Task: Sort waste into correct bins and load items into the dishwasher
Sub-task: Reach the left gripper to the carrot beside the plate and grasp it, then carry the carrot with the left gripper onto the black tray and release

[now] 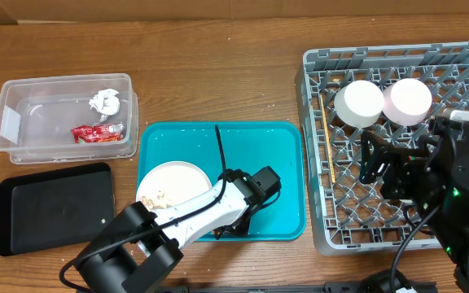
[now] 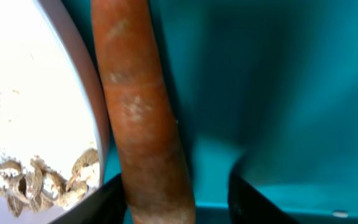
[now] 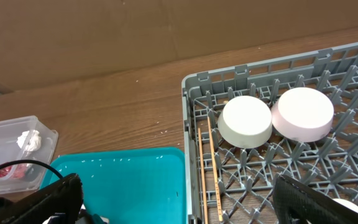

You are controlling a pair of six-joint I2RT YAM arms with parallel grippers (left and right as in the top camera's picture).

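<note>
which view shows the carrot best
Left wrist: the orange carrot fills the frame close up, lying on the teal tray beside the plate. Overhead, the left arm covers it. The right wrist view does not show it.

Carrot (image 2: pixel 142 112) sits tight against the plate (image 2: pixel 30 93) rim, so there's no finger gap on that side. Right of it the teal tray (image 2: pixel 278 93) floor is bare. Left fingers (image 2: pixel 101 208) straddle the carrot, with the wide gap on the right. Overhead: left arm (image 1: pixel 194 213) and its cable (image 1: pixel 218 150) cross the tray's middle; its right third is open. Dish rack (image 1: pixel 344 216): 2 bowls (image 1: pixel 359 103) take the back centre, chopsticks (image 1: pixel 328 138) run along the left edge, right arm (image 1: pixel 430 175) covers the middle-right. Front-left pegs are free.
</note>
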